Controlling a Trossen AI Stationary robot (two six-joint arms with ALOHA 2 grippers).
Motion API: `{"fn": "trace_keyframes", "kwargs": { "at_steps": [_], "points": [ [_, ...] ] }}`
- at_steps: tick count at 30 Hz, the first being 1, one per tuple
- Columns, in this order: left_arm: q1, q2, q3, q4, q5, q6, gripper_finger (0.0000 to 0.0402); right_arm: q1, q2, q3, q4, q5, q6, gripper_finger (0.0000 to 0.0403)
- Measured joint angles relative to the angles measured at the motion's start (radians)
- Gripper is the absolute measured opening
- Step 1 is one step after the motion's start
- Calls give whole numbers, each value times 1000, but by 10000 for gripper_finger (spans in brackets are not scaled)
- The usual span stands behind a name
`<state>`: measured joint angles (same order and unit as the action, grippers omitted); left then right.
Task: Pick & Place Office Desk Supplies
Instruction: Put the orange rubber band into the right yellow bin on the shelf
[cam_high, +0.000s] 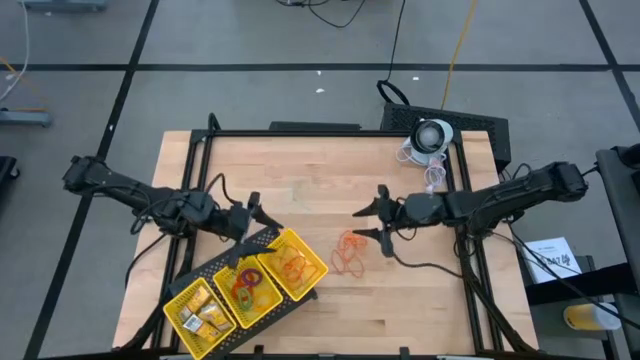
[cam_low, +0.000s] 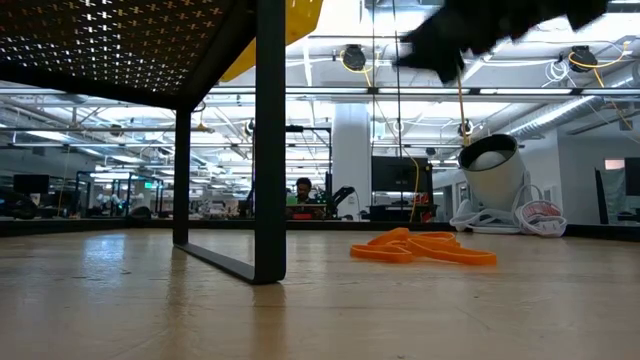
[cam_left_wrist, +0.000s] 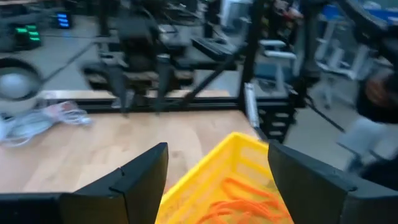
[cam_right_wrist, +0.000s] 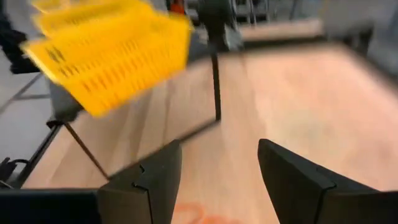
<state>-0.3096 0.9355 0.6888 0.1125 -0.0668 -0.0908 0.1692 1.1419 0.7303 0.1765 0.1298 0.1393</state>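
— Where are the bands from my right gripper (cam_high: 381, 211)?

— The orange rubber-band loops (cam_high: 349, 253) lie loose on the wood just beyond and below your fingertips; fingers wide apart, holding nothing.

— I'd come down straddling the pile, one finger each side, and close low so the thin loops don't slip. And the left gripper (cam_high: 253, 212)?

— Spread too, empty, hovering at the yellow tray (cam_high: 317, 268), over its band compartment
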Motion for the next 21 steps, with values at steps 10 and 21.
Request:
{"fn": "trace_keyframes", "kwargs": {
  "at_steps": [10,21],
  "points": [
    [73,-73,-161,122,-153,-151,284,-71,171,-177,14,-1,397,198],
    [87,-21,-162,124,-145,-148,277,-88,364,-185,46,-31,469,184]
  ]
}}
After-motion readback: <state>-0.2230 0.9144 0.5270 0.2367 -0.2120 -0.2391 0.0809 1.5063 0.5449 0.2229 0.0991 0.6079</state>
